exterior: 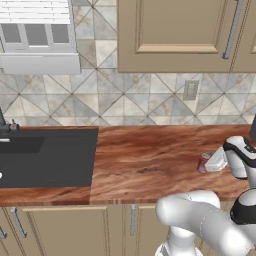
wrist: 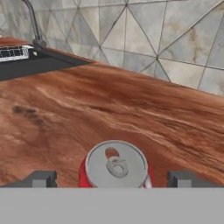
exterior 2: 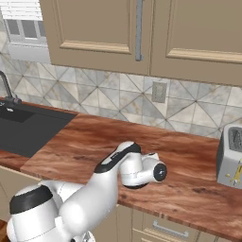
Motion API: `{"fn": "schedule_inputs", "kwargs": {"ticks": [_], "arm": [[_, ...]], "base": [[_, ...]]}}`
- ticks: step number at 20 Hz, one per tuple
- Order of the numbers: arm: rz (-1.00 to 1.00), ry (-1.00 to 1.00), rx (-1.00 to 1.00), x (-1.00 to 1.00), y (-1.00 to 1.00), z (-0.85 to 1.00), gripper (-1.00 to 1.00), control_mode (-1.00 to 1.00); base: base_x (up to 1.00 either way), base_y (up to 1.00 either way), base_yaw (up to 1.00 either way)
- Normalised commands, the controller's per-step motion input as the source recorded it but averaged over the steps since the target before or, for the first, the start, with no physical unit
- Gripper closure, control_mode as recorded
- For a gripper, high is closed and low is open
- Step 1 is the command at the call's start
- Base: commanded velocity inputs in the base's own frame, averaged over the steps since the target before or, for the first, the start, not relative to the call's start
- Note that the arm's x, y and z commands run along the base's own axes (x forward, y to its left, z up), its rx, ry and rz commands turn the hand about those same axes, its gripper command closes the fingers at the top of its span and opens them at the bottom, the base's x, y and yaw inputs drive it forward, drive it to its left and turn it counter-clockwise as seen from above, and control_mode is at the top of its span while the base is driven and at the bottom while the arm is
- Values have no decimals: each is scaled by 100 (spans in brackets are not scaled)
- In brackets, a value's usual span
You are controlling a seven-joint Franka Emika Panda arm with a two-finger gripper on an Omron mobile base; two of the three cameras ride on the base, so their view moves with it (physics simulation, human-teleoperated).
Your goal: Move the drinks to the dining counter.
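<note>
Gripper (wrist: 111, 178) sits low over the red can (wrist: 115, 166) on the wood counter (wrist: 109, 109) right of the sink (exterior: 47, 155), fingers spread wide either side, so it looks mid-reach and next needs to drop and squeeze.

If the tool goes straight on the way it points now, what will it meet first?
Most likely the red can: it stands upright on the wooden counter, centred between the open tool's fingertips. How near the can is remains unclear.
</note>
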Motion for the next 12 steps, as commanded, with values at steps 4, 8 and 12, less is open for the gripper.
{"fn": "schedule_inputs", "kwargs": {"ticks": [4, 8, 12], "arm": [[0, 2, 0, 0, 0, -14, -100, -100], [0, 3, 0, 3, 0, -14, -100, -100], [0, 4, 0, 10, 0, -8, 100, -100]], "base": [[0, 0, 0], [0, 0, 0], [0, 0, 0]]}}
